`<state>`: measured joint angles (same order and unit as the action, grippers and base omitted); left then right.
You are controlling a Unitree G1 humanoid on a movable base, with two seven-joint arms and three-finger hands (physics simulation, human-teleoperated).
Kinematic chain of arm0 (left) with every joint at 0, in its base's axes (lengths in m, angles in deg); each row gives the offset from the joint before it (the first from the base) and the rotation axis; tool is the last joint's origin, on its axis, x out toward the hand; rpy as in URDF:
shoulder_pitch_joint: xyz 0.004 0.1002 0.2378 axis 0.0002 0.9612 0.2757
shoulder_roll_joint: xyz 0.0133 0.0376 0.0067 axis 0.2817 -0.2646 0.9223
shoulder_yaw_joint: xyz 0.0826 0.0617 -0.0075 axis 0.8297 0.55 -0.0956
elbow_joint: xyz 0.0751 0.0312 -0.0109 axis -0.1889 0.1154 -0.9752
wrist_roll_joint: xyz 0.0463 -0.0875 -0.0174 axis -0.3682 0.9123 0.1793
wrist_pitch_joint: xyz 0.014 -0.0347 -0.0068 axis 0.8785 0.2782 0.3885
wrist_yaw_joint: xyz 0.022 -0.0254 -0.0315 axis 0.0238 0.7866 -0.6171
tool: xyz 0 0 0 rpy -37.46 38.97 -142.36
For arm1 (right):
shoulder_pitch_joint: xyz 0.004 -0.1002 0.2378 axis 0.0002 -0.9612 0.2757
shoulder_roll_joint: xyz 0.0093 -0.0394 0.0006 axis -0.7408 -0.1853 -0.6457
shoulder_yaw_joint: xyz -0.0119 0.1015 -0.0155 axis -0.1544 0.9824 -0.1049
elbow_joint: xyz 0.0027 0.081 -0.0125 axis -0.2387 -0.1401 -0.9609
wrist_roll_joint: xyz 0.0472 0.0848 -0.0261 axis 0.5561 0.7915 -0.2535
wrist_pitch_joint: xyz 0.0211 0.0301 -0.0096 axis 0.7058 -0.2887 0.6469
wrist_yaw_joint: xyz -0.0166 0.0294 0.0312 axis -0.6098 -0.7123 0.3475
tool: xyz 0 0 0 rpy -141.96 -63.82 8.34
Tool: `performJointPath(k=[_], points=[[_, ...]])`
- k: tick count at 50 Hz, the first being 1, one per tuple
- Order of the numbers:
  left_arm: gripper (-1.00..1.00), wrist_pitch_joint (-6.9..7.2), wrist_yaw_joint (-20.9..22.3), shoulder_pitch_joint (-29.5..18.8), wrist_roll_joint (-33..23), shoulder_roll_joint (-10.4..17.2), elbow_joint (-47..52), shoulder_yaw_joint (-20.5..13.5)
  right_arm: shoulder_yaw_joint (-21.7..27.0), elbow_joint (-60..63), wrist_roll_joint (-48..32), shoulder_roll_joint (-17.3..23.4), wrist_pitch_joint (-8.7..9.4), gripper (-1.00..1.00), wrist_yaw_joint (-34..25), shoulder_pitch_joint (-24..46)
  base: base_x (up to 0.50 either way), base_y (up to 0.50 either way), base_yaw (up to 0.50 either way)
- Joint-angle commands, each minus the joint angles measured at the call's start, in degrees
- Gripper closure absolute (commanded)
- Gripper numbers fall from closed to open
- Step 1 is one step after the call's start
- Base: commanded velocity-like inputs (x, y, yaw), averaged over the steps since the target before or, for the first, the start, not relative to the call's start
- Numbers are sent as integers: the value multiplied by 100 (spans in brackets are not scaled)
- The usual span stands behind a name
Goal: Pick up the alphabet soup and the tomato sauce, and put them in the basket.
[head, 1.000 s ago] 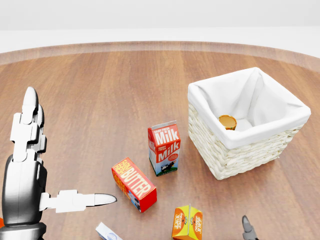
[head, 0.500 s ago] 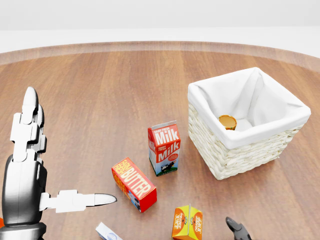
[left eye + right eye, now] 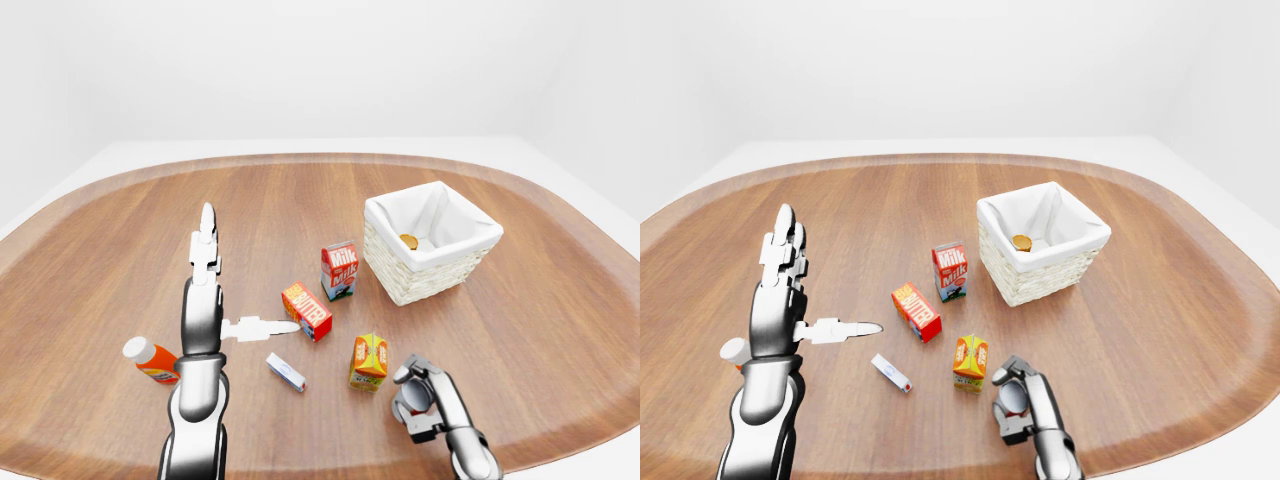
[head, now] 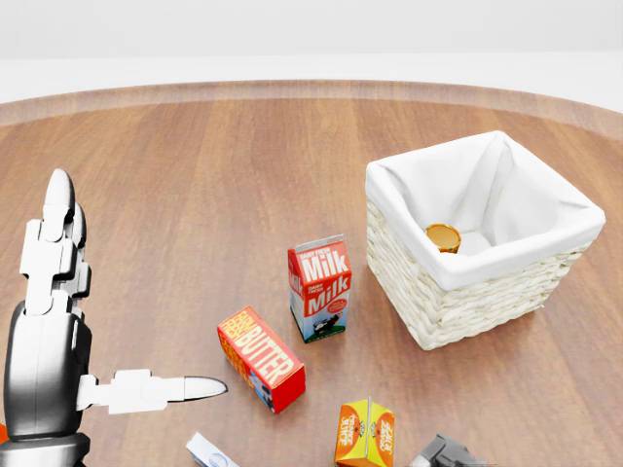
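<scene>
Near the desk's (image 3: 120, 230) bottom edge the right robot hand (image 3: 425, 400) curls its fingers round a red-and-white can, while the left robot hand (image 3: 212, 290) hangs open near the butter box (image 3: 307, 311), and another can (image 3: 408, 241) lies inside the basket (image 3: 425, 275).

Glossy grey metallic forearms carry the left hand (image 3: 210, 290) and right hand (image 3: 1018, 402), with white segmented fingers.
</scene>
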<state>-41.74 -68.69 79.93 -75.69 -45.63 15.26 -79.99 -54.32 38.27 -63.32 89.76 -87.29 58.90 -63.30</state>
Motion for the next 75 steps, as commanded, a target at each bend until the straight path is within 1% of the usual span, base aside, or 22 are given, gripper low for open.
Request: performJointPath(k=[1, 7, 11, 34, 53, 62, 75], points=[[-100, 0, -6, 11, -1, 3, 12, -7, -48, 1520, 535, -62, -2, 100, -369, -401, 0, 0, 0], [-100, 0, -6, 11, -2, 3, 12, -7, 57, 2455, 800, -127, -2, 100, -683, -529, 0, 0, 0], [-100, 0, -8, 11, -2, 2, 12, -8, 147, 2765, 922, -175, -2, 100, -834, -559, 0, 0, 0], [-100, 0, -7, 11, -2, 3, 11, -8, 526, 3510, 1215, -402, -2, 100, -1354, -602, 0, 0, 0], [-100, 0, -8, 11, -3, 3, 11, -8, 658, 4195, 1382, -553, -2, 100, -1658, -621, 0, 0, 0], [-100, 0, -7, 11, -2, 2, 12, -7, 726, 4556, 1457, -596, -2, 100, -1781, -523, 0, 0, 0], [-100, 0, -7, 11, -2, 2, 12, -8, 890, 5521, 1578, -636, -2, 100, -1971, -192, 0, 0, 0]])
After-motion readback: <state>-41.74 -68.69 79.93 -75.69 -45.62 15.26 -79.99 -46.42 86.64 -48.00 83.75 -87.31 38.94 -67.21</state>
